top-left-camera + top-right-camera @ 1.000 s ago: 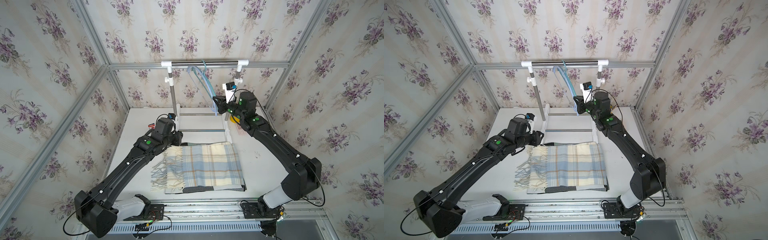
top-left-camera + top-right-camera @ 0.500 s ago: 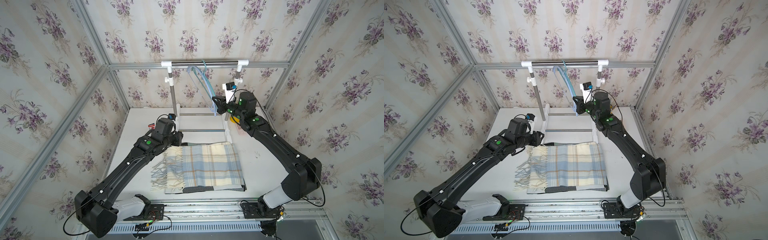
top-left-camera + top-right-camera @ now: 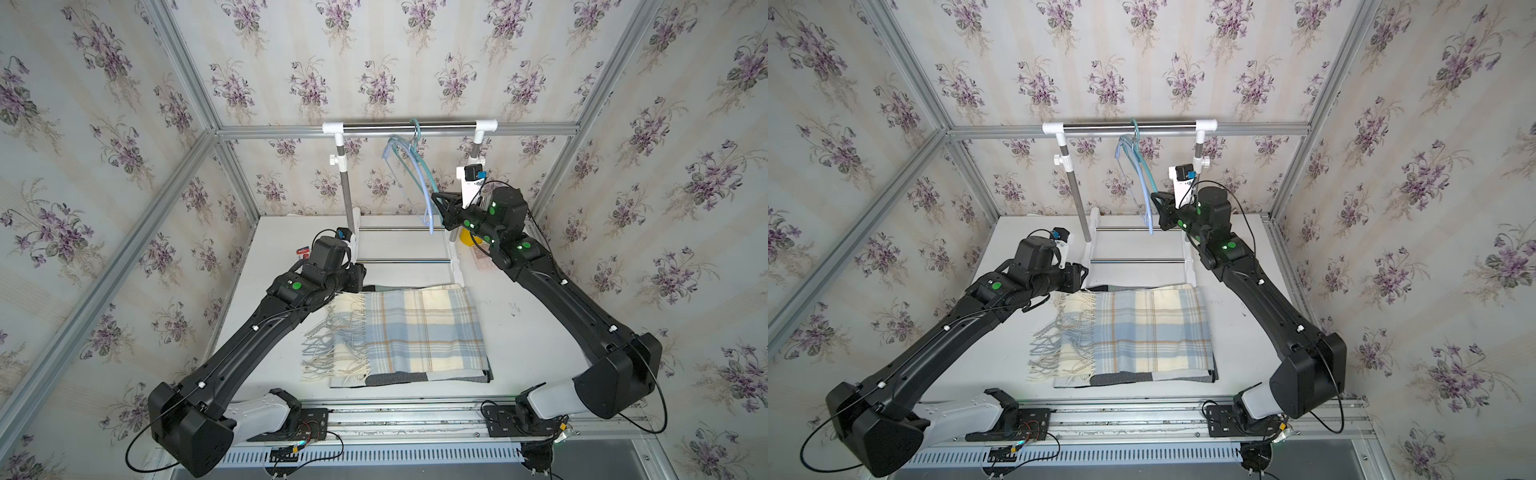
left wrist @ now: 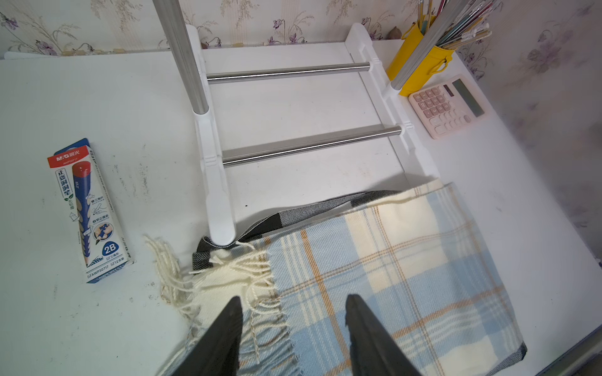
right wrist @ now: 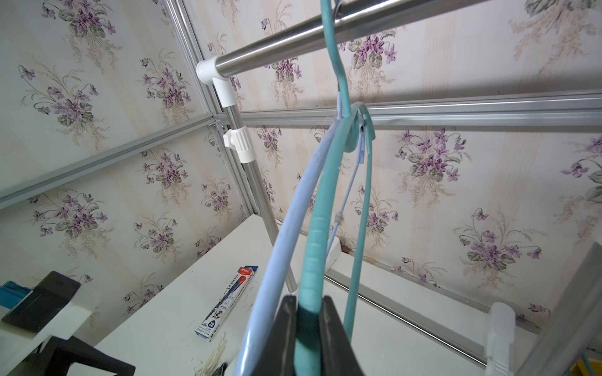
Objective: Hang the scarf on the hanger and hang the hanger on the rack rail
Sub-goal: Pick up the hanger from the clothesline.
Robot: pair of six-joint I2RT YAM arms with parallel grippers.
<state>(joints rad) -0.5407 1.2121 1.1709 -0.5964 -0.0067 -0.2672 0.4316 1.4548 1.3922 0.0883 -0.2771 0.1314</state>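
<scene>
Scarf flat below left claw, parted, empty — right claw clamps hanger.

the right claw grips one arm of a teal hanger whose hook sits over the steel rail, a pale blue hanger just beside it, and a pencil box lies on the white surface below.

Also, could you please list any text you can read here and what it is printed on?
"M&G": pencil box, red top.
"正姿洞洞笔": same box.
"2B": same box.
"AWP30717": same box, bottom edge.
Calculator keys: too blurred to read.
</scene>
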